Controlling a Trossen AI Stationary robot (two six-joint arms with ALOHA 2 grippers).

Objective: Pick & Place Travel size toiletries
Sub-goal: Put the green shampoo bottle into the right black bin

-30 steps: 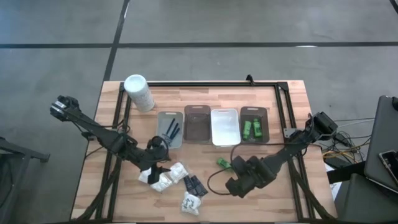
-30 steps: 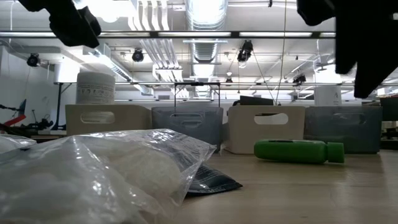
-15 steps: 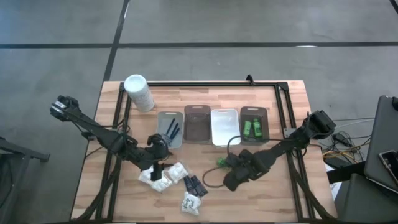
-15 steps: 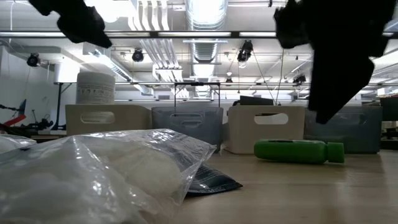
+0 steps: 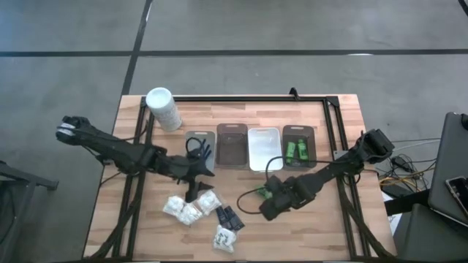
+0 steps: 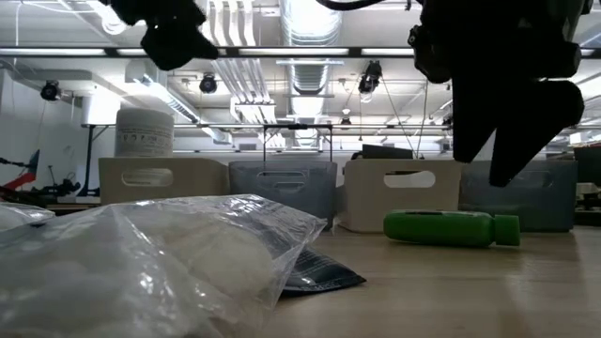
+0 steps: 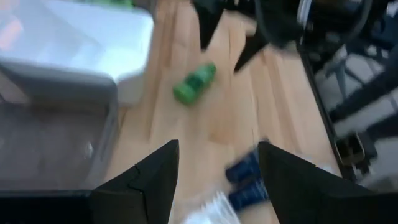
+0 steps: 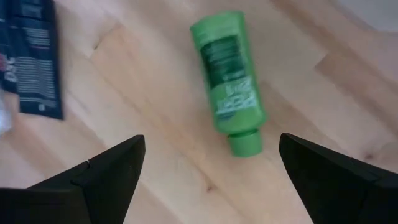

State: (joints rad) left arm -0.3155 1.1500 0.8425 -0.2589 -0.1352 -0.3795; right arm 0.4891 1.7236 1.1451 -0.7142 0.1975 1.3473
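Right hand [image 5: 265, 196]: fingers spread wide and holding nothing, hanging just above the loose green bottle [image 5: 261, 192] on the desk [image 5: 336, 226]; in the right wrist view the bottle [image 8: 229, 79] lies flat on the wood between the two dark fingers [image 8: 102, 174], cap end toward the camera.
Left hand [image 5: 194, 191]: fingers parted and holding nothing, above the desk between the grey tray [image 5: 199, 152] and the heap of white packets [image 5: 191, 207]; its wrist view looks past its fingers [image 7: 144, 183] across the wood to the green bottle [image 7: 194, 83].
Loose green bottle: on its side on bare wood, in front of the white tray [image 5: 264, 148] and apart from it; the low view shows it [image 6: 449, 228] lying flat with the cap to the right.
Other green bottles [image 5: 296, 151]: two, side by side in the far-right tray [image 5: 298, 131].
Dark blue sticks [image 5: 201, 152]: in the grey tray, partly under the left arm.
White packets: bunched on the desk near the front edge, one more packet [image 5: 224, 238] lying nearer the edge; in the low view a crinkly clear bag [image 6: 150, 268] fills the foreground.
Black sachets [image 5: 229, 217]: flat on the wood, just beside the packets.
Brown tray [image 5: 232, 146]: between the grey and white trays.
White container [image 5: 164, 108]: upright near the far left corner of the desk.
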